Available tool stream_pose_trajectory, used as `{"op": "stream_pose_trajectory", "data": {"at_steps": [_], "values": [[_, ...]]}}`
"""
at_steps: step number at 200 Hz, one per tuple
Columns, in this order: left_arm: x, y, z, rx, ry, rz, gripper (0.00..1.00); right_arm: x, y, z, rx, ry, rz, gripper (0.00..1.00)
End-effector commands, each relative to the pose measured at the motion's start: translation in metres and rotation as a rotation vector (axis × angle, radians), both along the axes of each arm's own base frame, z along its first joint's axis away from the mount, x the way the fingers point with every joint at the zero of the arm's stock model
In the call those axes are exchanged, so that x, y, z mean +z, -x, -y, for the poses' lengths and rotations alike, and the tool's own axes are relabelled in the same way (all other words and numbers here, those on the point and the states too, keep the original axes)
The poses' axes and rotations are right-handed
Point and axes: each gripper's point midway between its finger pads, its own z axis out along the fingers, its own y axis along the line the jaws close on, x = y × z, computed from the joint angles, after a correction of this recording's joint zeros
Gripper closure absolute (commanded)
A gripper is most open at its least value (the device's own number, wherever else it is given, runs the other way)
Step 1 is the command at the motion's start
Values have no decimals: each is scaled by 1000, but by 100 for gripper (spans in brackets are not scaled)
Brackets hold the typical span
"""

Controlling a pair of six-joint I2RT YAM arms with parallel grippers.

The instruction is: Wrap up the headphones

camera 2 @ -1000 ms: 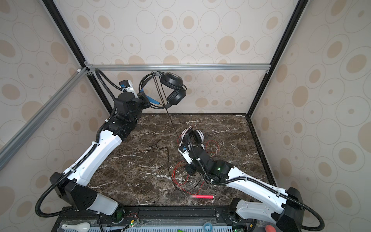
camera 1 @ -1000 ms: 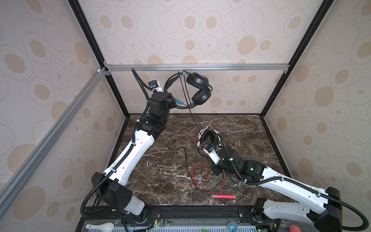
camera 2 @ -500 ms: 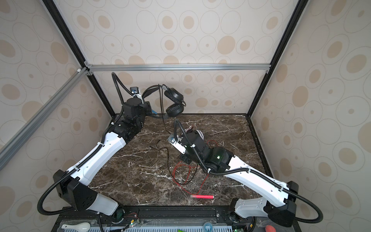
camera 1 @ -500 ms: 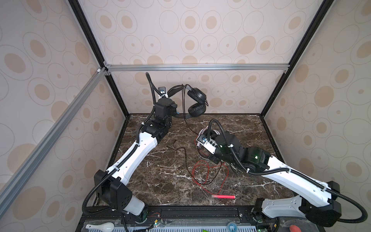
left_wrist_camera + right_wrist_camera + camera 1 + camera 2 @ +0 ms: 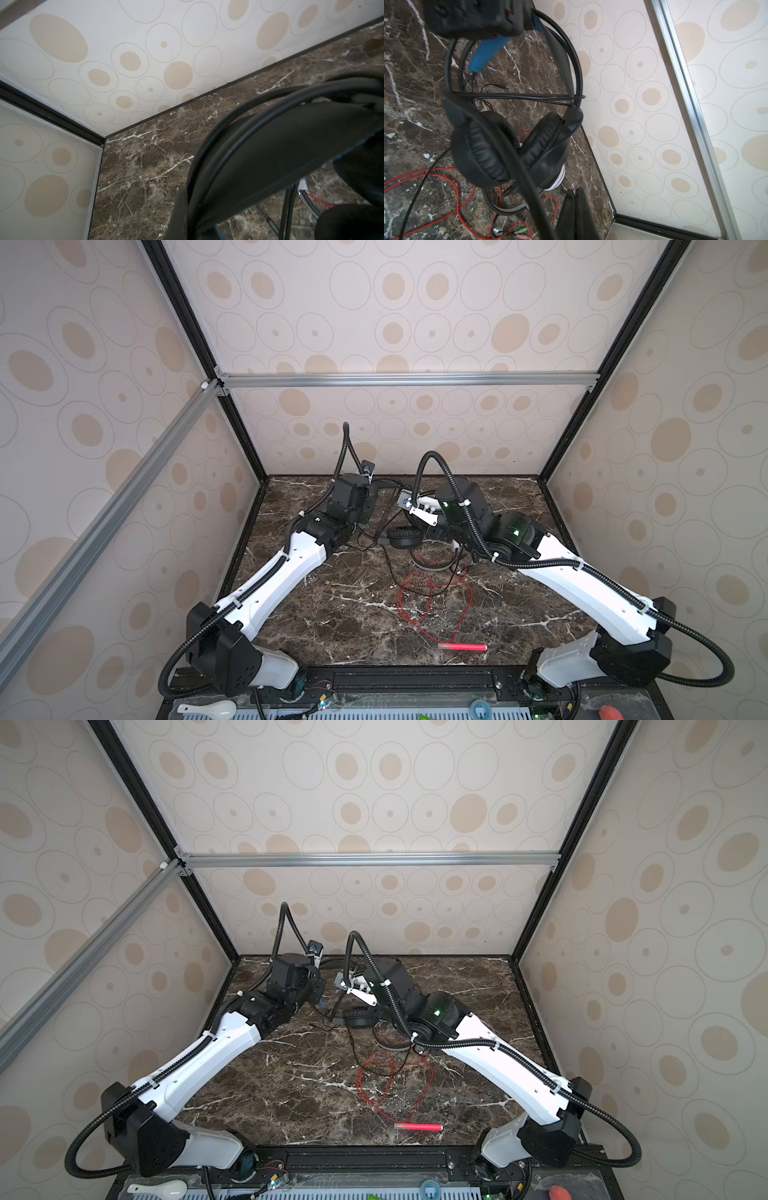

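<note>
Wrapping the cable [image 5: 519, 96] round the black headset [image 5: 483, 149]!
Left claw [image 5: 512, 37] clamped on its headband [image 5: 560, 54]; right claw [image 5: 575, 207] pressed together. Lay each turn taut.

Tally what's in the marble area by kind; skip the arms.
Headsets: 2 (black headset, white headset)
Cables: 2 (black cable, red cable)
Pink stick: 1
Total: 5

One black headset [image 5: 402, 538], one white headset [image 5: 559, 176], two robot arms [image 5: 286, 576], one pink stick [image 5: 462, 647], one white spoon [image 5: 212, 708].
</note>
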Motion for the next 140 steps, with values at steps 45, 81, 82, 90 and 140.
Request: {"op": "stream_pose_trajectory", "data": {"at_steps": [45, 81, 82, 90, 140], "values": [[41, 56, 42, -359, 153, 0, 100, 40, -37, 46, -146, -227, -7, 97], [47, 69, 53, -432, 208, -32, 100, 50, -45, 50, -160, -242, 5, 97], [47, 69, 53, -432, 209, -32, 100, 50, -45, 50, -160, -242, 5, 97], [48, 71, 54, -440, 212, -35, 100, 52, -46, 50, -160, -238, 10, 97], [59, 74, 57, -460, 246, -15, 100, 36, -65, 65, -248, -313, -52, 97]]}}
